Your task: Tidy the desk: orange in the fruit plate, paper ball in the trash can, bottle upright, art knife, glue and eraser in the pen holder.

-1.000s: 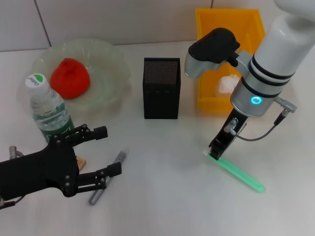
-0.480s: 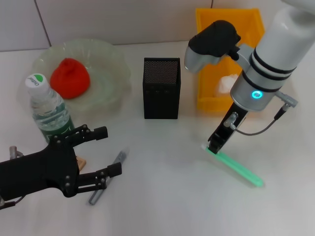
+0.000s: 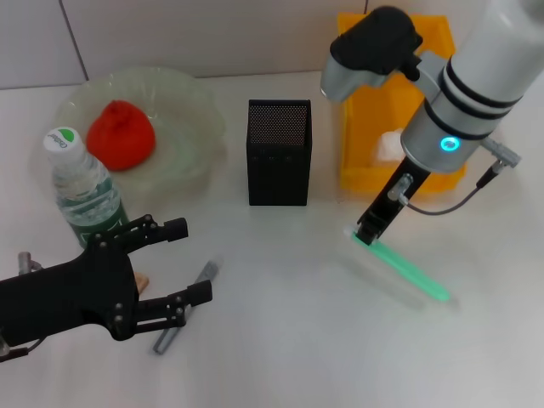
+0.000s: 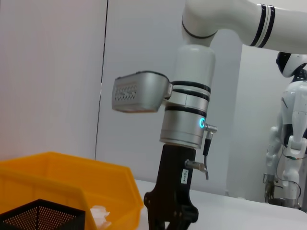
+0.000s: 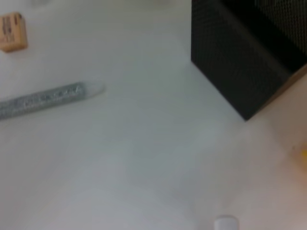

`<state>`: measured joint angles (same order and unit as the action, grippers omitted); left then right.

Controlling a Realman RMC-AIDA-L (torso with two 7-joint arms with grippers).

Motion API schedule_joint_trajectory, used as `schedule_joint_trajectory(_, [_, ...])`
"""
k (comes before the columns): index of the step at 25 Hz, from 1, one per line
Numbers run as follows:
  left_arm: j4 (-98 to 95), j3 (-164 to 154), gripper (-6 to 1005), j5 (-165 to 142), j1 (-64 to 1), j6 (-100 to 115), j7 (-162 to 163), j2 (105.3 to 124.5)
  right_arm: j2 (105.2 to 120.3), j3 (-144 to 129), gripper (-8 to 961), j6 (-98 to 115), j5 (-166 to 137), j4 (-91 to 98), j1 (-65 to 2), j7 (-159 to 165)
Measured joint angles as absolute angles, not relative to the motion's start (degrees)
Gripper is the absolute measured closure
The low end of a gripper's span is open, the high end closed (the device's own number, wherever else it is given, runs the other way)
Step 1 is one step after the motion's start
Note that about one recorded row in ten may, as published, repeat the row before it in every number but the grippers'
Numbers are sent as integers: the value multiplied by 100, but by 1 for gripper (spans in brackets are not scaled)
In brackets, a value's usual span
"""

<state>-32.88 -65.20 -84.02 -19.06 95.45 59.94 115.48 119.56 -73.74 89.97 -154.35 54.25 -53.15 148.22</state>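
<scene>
My right gripper (image 3: 371,237) is shut on one end of a green stick (image 3: 408,269), which slants just above the table right of the black mesh pen holder (image 3: 279,153). The left wrist view shows that gripper (image 4: 170,216) from the side. My left gripper (image 3: 194,260) stands open near the front left, over a grey pen-shaped tool (image 3: 182,308) and a tan eraser (image 3: 141,281). Both the tool (image 5: 43,100) and the eraser (image 5: 11,31) appear in the right wrist view. The orange (image 3: 121,134) lies in the fruit plate (image 3: 200,106). The bottle (image 3: 82,185) stands upright.
A yellow bin (image 3: 357,174) stands at the back right with a white paper ball (image 3: 391,144) inside. It sits close behind my right arm. The bottle stands just behind my left gripper.
My right gripper has risen and moved back toward the pen holder, carrying the green stick's gripped end up with it. The left arm has not moved.
</scene>
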Motion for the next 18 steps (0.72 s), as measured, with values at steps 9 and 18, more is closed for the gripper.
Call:
schedule_joint_trajectory(9, [-3288, -6515, 150, -8402, -1907, 9545, 5994, 11549, 11953, -7374, 913, 9068, -15432, 5963, -5209, 14888])
schedule_joint_trajectory(18, [-3288, -6522, 150, -8402, -1907, 9545, 5994, 11550, 11945, -7323, 913, 9144, -15433, 6506, -5126, 14898])
